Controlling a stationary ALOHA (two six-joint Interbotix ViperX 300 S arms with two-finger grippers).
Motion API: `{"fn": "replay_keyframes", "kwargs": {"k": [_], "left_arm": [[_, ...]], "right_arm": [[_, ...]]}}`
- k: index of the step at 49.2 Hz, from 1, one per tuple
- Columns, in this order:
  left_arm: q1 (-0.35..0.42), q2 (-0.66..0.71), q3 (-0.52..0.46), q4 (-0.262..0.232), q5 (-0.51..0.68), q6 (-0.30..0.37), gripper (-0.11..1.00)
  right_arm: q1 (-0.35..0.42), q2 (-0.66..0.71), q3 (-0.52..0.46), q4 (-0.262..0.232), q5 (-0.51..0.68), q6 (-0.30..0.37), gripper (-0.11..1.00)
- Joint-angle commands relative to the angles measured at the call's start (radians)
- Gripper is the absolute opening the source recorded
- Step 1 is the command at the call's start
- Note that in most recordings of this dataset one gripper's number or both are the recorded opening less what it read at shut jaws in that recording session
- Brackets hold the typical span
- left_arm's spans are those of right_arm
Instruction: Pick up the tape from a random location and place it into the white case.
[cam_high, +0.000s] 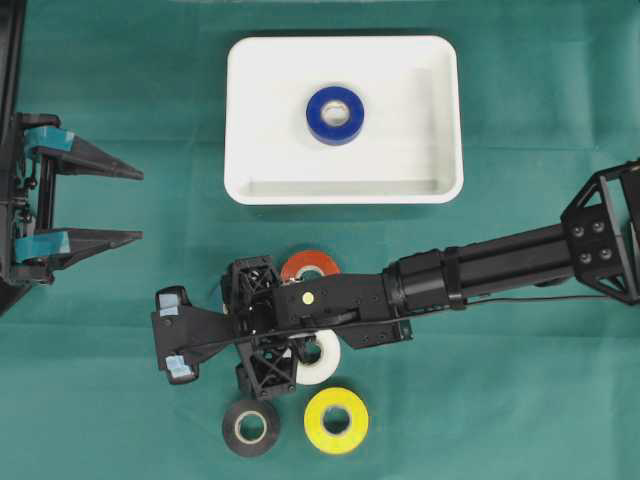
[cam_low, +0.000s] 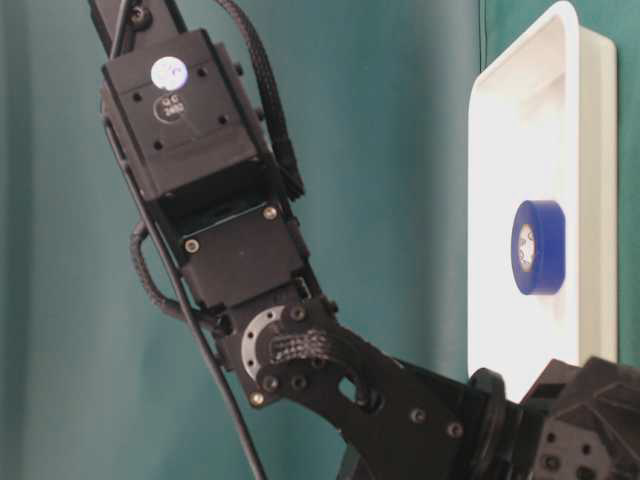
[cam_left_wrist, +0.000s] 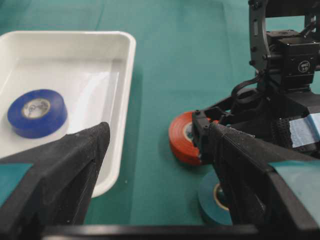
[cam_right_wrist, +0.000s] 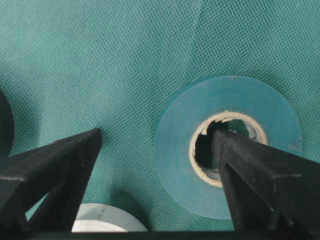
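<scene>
Beneath my right gripper (cam_right_wrist: 155, 165), jaws wide, the flat teal-green tape roll (cam_right_wrist: 227, 147) lies off-centre, one finger over its core.

My right claw (cam_high: 176, 334) hangs low among crowded rolls: green tape (cam_right_wrist: 227, 145) under one finger, white roll (cam_high: 322, 358) and red roll (cam_high: 308, 265) beside my wrist. Bare table (cam_high: 540, 400) lies right of them; the white case (cam_high: 440, 120) has room around its blue roll (cam_high: 335, 115).

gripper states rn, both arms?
Left gripper: open, holding nothing.
Right gripper: open, one finger inside the green tape core, not gripping.
</scene>
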Motion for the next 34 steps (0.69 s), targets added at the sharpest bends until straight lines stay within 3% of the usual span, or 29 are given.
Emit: {"fn": "replay_keyframes", "kwargs": {"k": [1,9,19,25,34], "left_arm": [[0.002,0.009,-0.009,-0.002,-0.003,-0.002,0.80],[0.002,0.009,-0.008,-0.002,-0.003,-0.002,0.80],[0.002,0.009,-0.008,-0.002,-0.002,-0.002,0.80],[0.002,0.011,-0.008,-0.002,0.000,-0.002,0.80],[0.002,0.011,-0.008,-0.002,-0.002,-0.002,0.80]], "right_arm": [[-0.005,-0.021,-0.009,-0.011,-0.006,0.005,0.92],[-0.005,-0.021,-0.009,-0.020,-0.015,0.018,0.83],[-0.005,-0.038,-0.009,-0.025,-0.012,0.020,0.45],[-0.005,-0.051,-0.009,-0.026,-0.011,0.014,0.29],[-0.005,-0.051,-0.009,-0.026,-0.006,0.006,0.29]]}}
